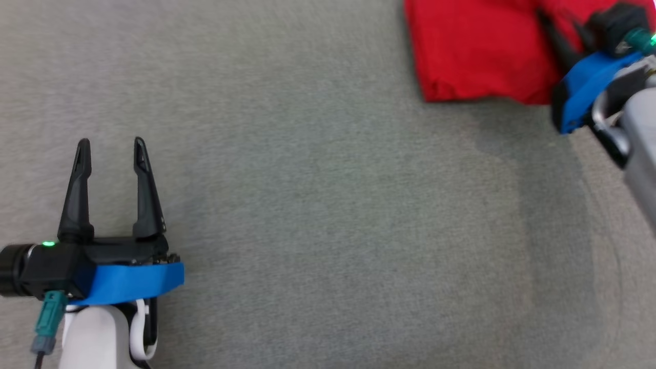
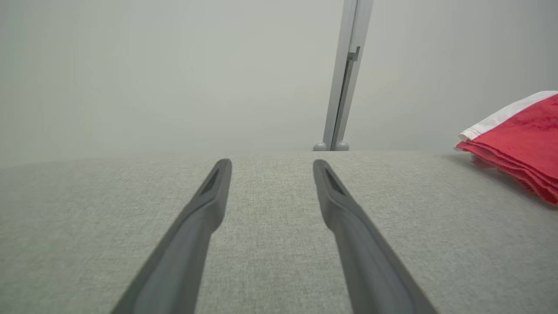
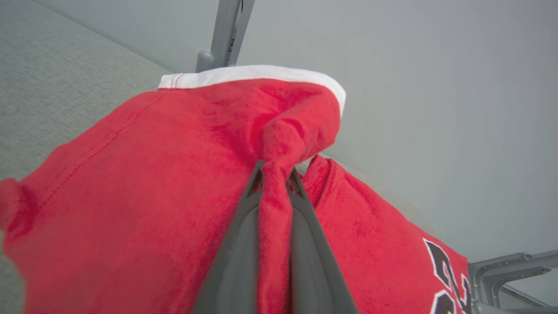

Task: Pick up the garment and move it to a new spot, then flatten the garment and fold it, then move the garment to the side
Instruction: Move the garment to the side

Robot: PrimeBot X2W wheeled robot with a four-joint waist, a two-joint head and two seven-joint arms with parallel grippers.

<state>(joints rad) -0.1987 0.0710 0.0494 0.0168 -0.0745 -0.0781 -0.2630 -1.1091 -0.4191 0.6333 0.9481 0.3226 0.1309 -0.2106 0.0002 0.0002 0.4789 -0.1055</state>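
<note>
The garment (image 1: 476,51) is red with a white trim and dark lettering, folded at the far right of the grey table (image 1: 328,205). My right gripper (image 1: 556,28) lies across its right part. In the right wrist view the garment (image 3: 152,187) bunches up, and a ridge of red cloth is pinched between the two shut fingers of the right gripper (image 3: 274,174). My left gripper (image 1: 111,148) hovers open over bare table at the lower left, far from the garment. Its fingers (image 2: 209,205) have nothing between them, and the garment's edge (image 2: 518,139) shows off to the right.
A grey metal post (image 2: 344,74) stands behind the table's far edge against a pale wall. Another grey frame (image 3: 510,274) sits at the lower right of the right wrist view. Wide bare table stretches between the two grippers.
</note>
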